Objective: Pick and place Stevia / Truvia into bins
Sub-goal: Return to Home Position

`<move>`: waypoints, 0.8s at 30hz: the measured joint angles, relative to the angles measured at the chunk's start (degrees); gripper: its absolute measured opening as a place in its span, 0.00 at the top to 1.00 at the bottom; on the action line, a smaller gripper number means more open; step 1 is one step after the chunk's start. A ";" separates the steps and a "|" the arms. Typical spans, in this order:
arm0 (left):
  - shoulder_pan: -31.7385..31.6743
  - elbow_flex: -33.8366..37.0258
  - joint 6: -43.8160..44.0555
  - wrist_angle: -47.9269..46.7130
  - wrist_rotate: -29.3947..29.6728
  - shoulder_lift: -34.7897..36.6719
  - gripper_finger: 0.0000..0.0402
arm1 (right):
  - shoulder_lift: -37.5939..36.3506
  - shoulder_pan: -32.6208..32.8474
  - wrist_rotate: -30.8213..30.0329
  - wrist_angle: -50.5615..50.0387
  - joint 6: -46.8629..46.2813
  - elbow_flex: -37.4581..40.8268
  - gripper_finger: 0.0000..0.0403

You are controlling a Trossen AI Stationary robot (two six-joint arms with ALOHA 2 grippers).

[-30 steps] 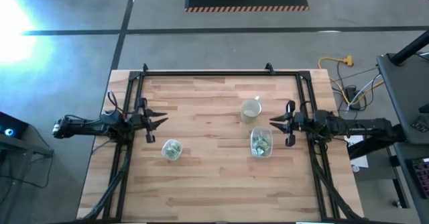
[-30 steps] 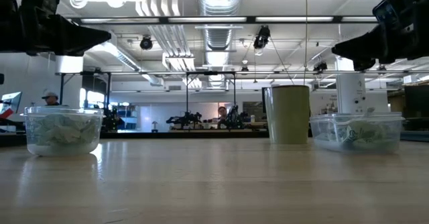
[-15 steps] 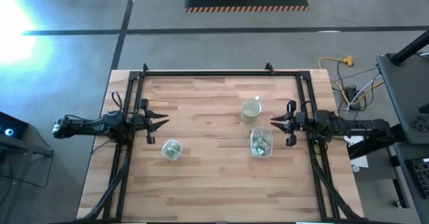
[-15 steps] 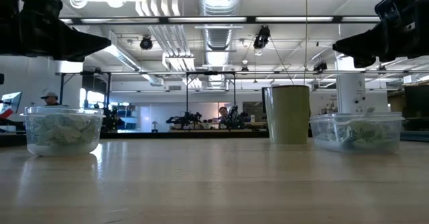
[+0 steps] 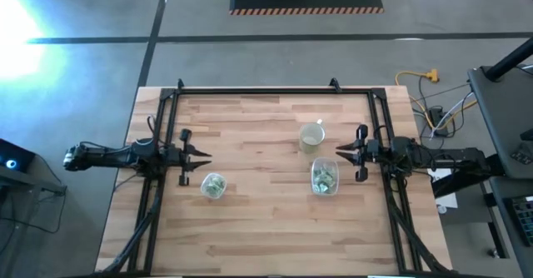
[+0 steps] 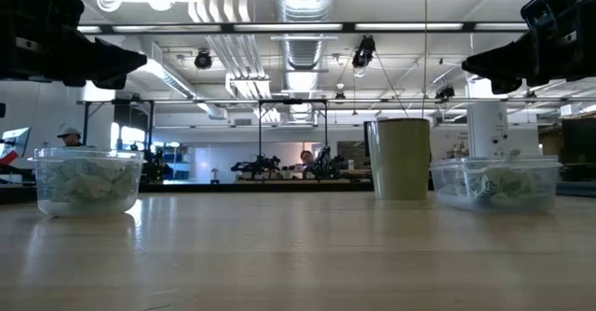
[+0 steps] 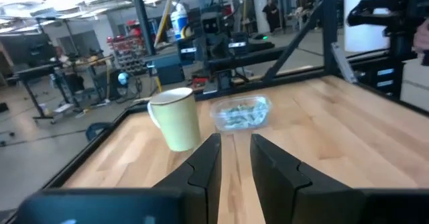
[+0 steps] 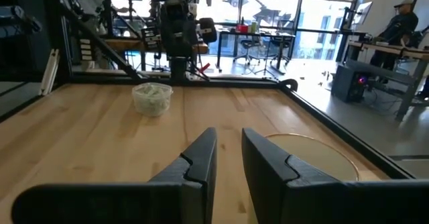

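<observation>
- I have the left gripper [image 5: 202, 156] hanging over the left side of the table [image 5: 258, 228], tips pointing in toward the middle. It sits near the round bin [image 6: 88, 152] but apart from it.
- On my left wrist feed its fingers [image 7: 209, 158] are drawn close together, with only a thin strip of wood showing between them. Nothing is gripped.
- The right gripper [image 5: 339, 151] mirrors it on the right side, facing inward, close to the rectangular bin [image 6: 494, 164] and the mug [image 5: 311, 136].
- From table level I see both arms held up above the bins, touching neither.
- Right wrist feed shows the same story: fingers [image 8: 201, 158] pulled near each other with a narrow gap, and nothing between them.
- The Stevia packets [image 5: 213, 185] are a pale green and white heap inside the round bin, left of centre.
- More packets lie in the rectangular bin, right of centre, just in front of the mug.
- I see no loose packets on the bare wood between the two bins.
- The mug stands upright, apart from the rectangular bin.
</observation>
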State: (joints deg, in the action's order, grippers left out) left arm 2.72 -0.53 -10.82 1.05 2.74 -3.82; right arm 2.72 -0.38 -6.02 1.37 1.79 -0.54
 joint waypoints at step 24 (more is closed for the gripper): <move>-0.02 0.04 2.12 1.23 1.23 -2.77 0.84 | 0.00 0.00 -0.02 0.09 0.19 0.00 0.85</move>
State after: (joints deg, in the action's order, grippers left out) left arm 2.70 -0.49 -8.70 2.28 3.97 -6.59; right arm 2.72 -0.38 -6.04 1.45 1.97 -0.54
